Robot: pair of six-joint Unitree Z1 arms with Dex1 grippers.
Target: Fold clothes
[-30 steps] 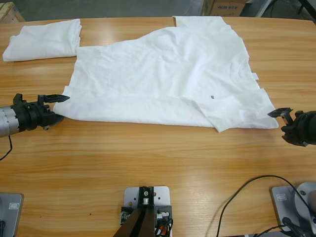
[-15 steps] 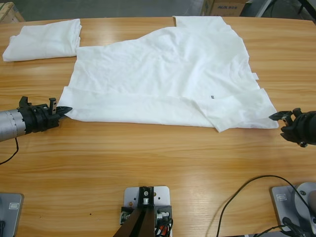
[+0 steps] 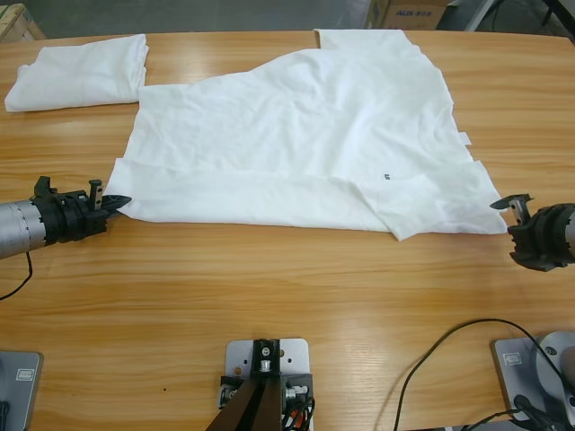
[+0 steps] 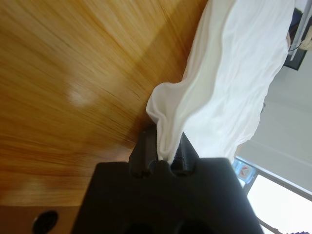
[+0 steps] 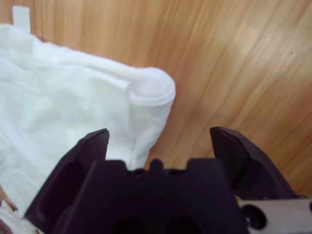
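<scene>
White T-shirt (image 3: 305, 144) lying spread across centre of wooden table (image 3: 269, 296), lower edge already turned up in one fold. Folded T-shirt (image 3: 79, 72) sitting upper left, apparently finished. Left gripper (image 3: 115, 203) pinching shirt's lower-left corner. Right gripper (image 3: 510, 204), jaws apart, empty, hovering just beside lower-right corner. Most folds seemingly remaining.

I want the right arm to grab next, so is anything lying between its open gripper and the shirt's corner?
Nothing visible. Only bare table separates the right gripper from the shirt corner. The left gripper already pinches its own corner.
</scene>
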